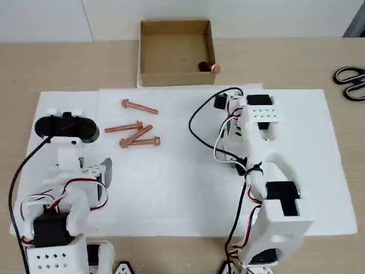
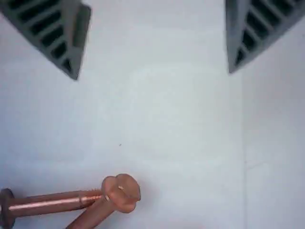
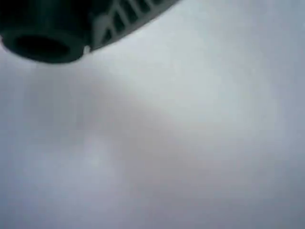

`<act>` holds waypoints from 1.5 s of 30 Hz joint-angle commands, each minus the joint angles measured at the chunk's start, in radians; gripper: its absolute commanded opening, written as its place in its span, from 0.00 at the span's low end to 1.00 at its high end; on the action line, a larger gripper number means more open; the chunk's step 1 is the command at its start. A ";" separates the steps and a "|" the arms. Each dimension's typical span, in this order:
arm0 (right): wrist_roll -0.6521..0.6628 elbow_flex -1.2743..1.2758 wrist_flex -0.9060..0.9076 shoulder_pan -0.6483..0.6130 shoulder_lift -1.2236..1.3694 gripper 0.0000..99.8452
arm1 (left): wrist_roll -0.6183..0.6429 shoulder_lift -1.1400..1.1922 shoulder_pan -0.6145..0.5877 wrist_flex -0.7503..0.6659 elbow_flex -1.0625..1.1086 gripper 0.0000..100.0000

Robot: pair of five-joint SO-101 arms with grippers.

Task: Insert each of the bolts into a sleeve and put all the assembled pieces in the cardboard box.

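Several copper bolts (image 1: 137, 134) lie loose on the white sheet (image 1: 171, 188), left of centre. My left gripper (image 1: 105, 169) hangs just short of them, open and holding nothing. In the left wrist view its grey fingers (image 2: 71, 57) stand wide apart above the bare sheet, and two bolts (image 2: 121, 193) lie beyond them. My right gripper (image 1: 223, 104) is right of the sheet's middle, well in front of the box, shut on a black sleeve (image 3: 40, 45) held just above the sheet. The cardboard box (image 1: 147, 51) at the back holds one copper-headed assembled piece (image 1: 209, 67) in its front right corner.
Black scissors (image 1: 351, 83) lie on the wooden table at the far right. The right arm's cables (image 1: 197, 131) loop over the sheet's middle. The sheet between the two arms is bare.
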 commanded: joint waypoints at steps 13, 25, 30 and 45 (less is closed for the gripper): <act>0.005 -0.005 0.005 -0.025 0.039 0.12 | -0.002 -0.009 -0.005 -0.003 -0.004 0.19; 0.018 -0.008 0.007 -0.031 0.061 0.16 | -0.002 -0.009 -0.005 -0.003 -0.004 0.19; 0.025 -0.005 0.030 -0.025 0.065 0.15 | -0.002 -0.009 -0.005 -0.003 -0.004 0.19; 0.026 0.000 0.012 -0.025 0.070 0.15 | -0.002 -0.009 -0.005 -0.003 -0.004 0.19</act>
